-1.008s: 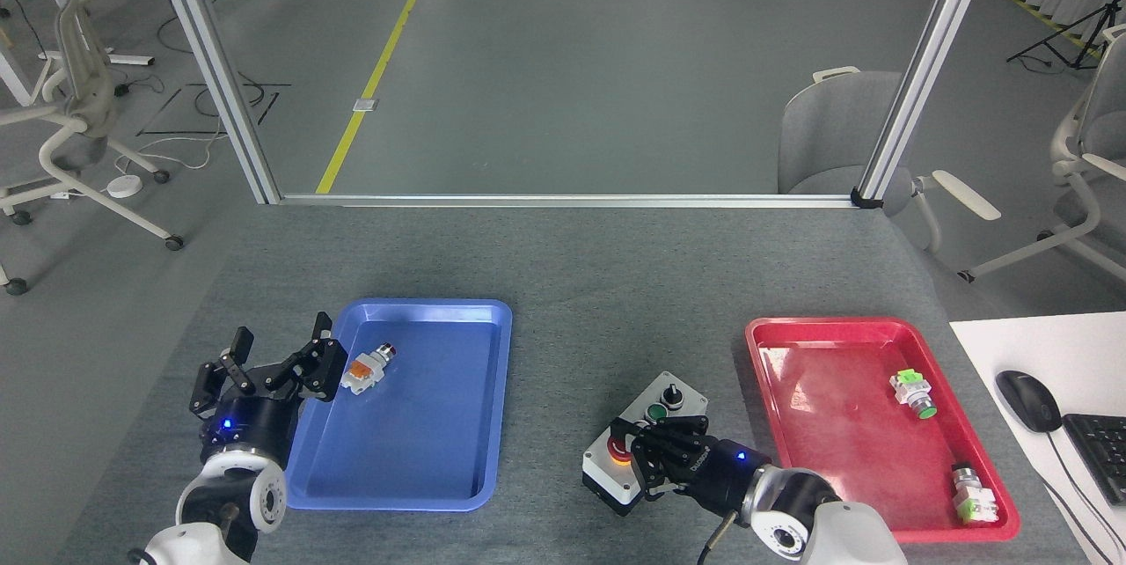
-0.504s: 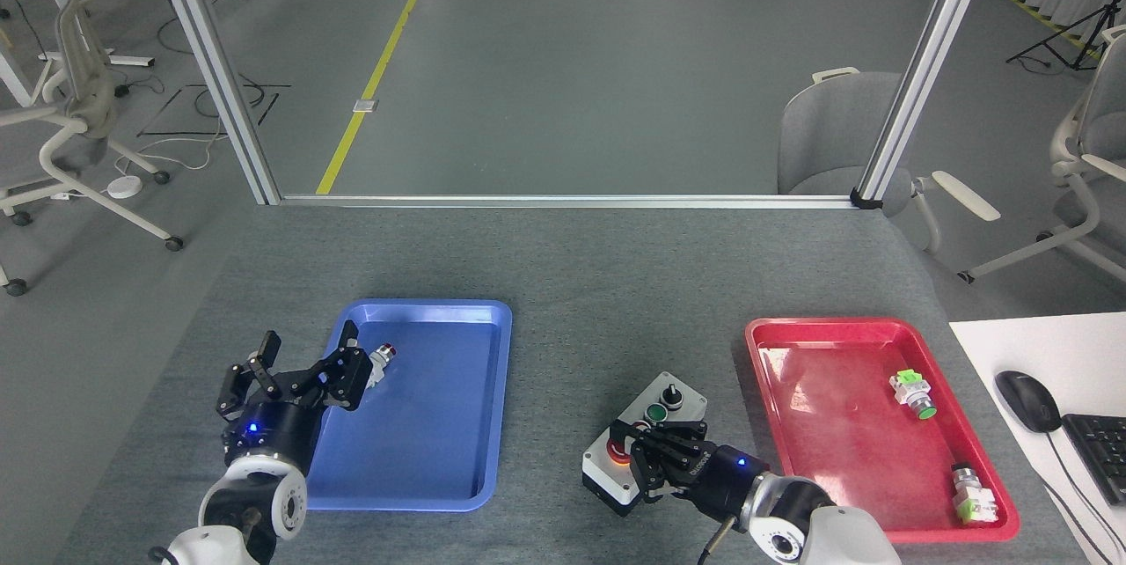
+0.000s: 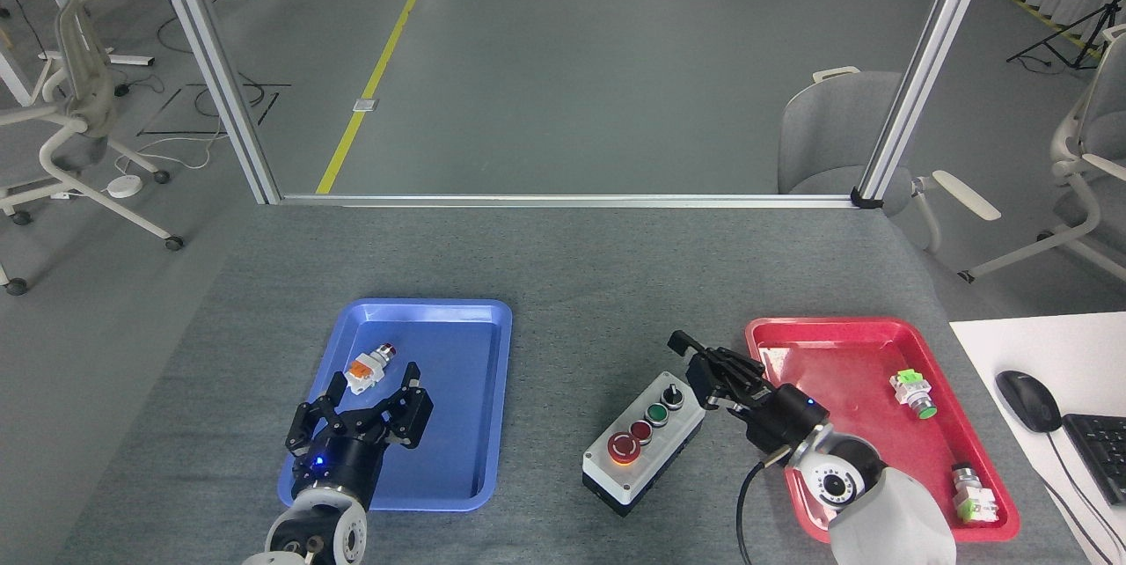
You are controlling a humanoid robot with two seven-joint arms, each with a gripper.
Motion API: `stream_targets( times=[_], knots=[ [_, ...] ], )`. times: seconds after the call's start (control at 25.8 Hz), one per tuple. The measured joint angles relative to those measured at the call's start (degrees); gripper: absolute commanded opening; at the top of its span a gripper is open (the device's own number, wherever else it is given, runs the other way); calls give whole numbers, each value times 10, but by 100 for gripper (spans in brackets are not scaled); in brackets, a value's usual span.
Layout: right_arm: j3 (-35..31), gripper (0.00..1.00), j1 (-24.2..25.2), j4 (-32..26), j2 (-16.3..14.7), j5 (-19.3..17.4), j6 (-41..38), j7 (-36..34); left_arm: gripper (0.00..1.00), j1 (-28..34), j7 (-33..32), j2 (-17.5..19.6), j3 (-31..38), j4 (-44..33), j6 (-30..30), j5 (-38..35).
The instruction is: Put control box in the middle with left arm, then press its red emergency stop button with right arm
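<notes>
The control box [image 3: 645, 444] lies on the bare grey worktop [image 3: 563, 275] between the blue tray [image 3: 479, 424] and the red tray [image 3: 880, 459], nearer the red one and set on a slant, its face up and nothing touching it. It looks like a rigid plastic shell, probably light to moderate in weight, with smooth sides that could slip, so the long side walls are the likely place to grip, clear of the controls on top. The red emergency stop button [image 3: 623, 448] sits at the near end of the row, uncovered. The left gripper [image 3: 365, 402] hovers over the blue tray with its jaws apart and empty, just beside a loose orange-and-white push-button [image 3: 369, 367]. The right gripper [image 3: 708, 363] hangs by the far end of the box, over the red tray's left rim; its jaws are apart. By count: one control box carrying four controls, two trays, one loose push-button in the blue tray, two green-and-white ones [image 3: 910, 393] in the red
</notes>
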Motion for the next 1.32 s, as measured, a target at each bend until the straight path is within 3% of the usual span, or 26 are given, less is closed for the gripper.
stream_targets(
  times=[0.16,0.27,0.43,0.54,0.66,1.05,1.32],
  knots=[
    [-22,98,-7,-12,-9,-21,71,-11,99,0,4,-3,0,3,-1,5],
    [-26,98,-9,-21,-15,-13,147,-58,99,0,5,-3,0,3,-2,7],
    [-26,98,-4,-33,-20,52,231,-131,99,0,5,-4,0,4,-2,9],
    [-27,98,11,-45,-28,113,265,-154,99,0,5,-4,0,4,-2,9],
    [-29,98,40,-66,-39,150,279,-161,99,0,5,-4,0,4,-2,10],
    [-30,98,150,-182,-49,218,347,-233,99,0,5,-4,0,4,-2,10],
    [-30,98,168,-223,-48,235,398,-245,99,0,5,-4,0,4,-2,10]
  ],
)
